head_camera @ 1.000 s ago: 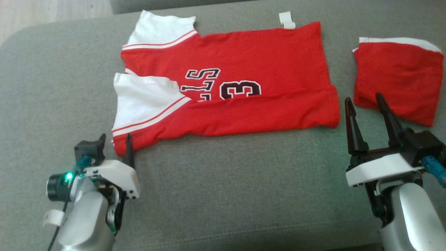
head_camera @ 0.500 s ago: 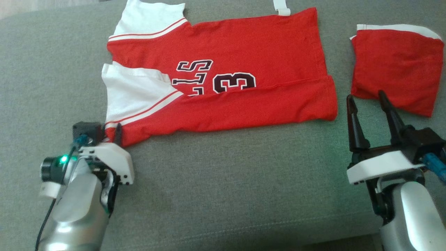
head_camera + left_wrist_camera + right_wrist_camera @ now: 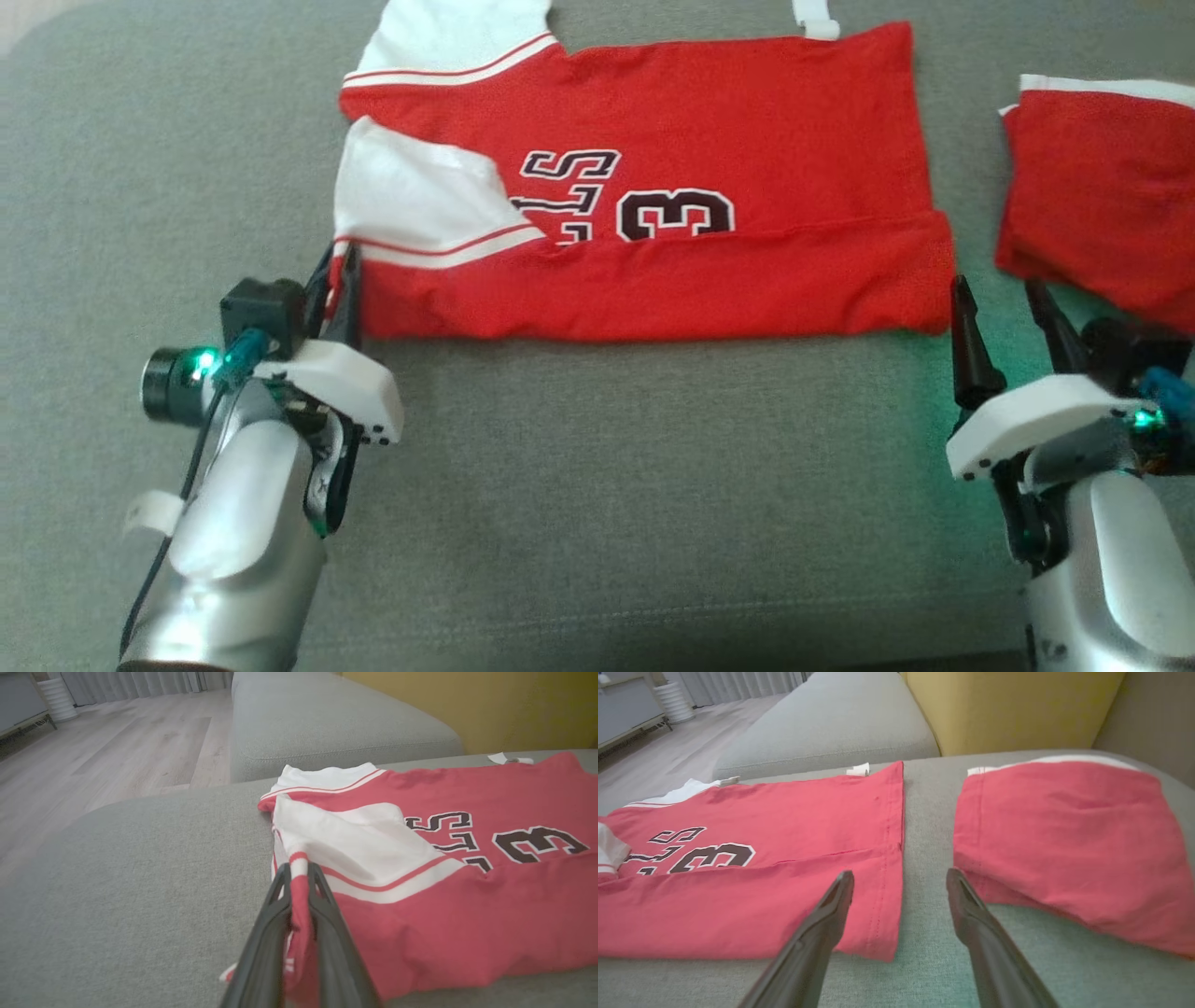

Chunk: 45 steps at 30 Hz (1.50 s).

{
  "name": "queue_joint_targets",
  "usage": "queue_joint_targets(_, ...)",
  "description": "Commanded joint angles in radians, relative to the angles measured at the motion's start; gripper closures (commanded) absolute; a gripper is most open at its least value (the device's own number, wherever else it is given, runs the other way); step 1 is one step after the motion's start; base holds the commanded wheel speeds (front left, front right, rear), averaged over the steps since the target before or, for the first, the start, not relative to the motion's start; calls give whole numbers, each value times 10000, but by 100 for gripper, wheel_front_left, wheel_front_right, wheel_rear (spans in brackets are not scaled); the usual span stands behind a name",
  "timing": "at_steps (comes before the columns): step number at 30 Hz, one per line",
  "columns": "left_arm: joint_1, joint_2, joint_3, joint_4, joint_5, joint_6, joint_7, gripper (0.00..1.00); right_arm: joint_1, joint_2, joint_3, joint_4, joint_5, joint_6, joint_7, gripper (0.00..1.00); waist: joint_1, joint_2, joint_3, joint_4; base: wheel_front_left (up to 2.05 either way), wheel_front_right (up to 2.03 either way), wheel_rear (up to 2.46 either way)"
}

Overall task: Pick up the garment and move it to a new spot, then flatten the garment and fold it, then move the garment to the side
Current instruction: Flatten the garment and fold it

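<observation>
The garment is a red jersey with white sleeves and dark lettering, lying partly folded on the grey couch seat. My left gripper is shut on the garment's near left corner, by the white sleeve. In the left wrist view a ridge of red and white cloth is pinched between the two dark fingers. My right gripper stands open just off the garment's near right corner, with one finger over the hem and bare couch between the tips.
A second red cloth piece with a white edge lies to the right, close to my right gripper. A yellow cushion stands behind the seat. Wood floor lies beyond the couch's left end.
My left gripper moved forward onto the garment's near left corner and shut on it, lifting the corner. The right gripper stayed open. The head camera shifted, so the whole scene sits differently.
</observation>
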State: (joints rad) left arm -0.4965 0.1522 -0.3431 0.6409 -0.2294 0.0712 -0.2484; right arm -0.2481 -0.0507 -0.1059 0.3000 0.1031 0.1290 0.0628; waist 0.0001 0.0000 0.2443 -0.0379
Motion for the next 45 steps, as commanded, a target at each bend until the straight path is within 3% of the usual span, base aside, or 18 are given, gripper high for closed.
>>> queue_joint_targets(1, -184, 240, 292, -427, 76, 29, -124, 100, -370, 0, 181, -134, 162, 17, 83, 0, -1, 0, 56, 104, 0, 0, 0)
queue_joint_targets(8, 47, 284, 239, -1466, 241, 77, -131, 100, -1130, 3, 40, 1327, 848, 17, 523, 0, -1, 0, 304, 408, 0, 0, 0)
queue_joint_targets(15, 191, 391, 273, -1635, 255, 98, -132, 100, -1764, 4, 289, 2443, 886, 17, 592, 0, -1, 0, 460, 590, 0, 0, 0)
queue_joint_targets(17, 227, 414, 292, -1619, 244, 105, -132, 100, -1876, 4, 463, 2623, 918, 17, 570, 100, -1, 0, 456, 615, 0, 0, 0)
queue_joint_targets(28, 752, 576, 343, -1312, 133, 79, -133, 100, -1503, 4, 168, 2683, 115, 17, 868, 100, -1, 0, -102, 507, 0, 0, 0)
queue_joint_targets(45, 3162, 858, 106, -2246, -264, 134, 484, 100, 1063, -828, 321, -169, 803, 17, 3466, 100, -1, 0, -1843, 275, 0, 0, 0)
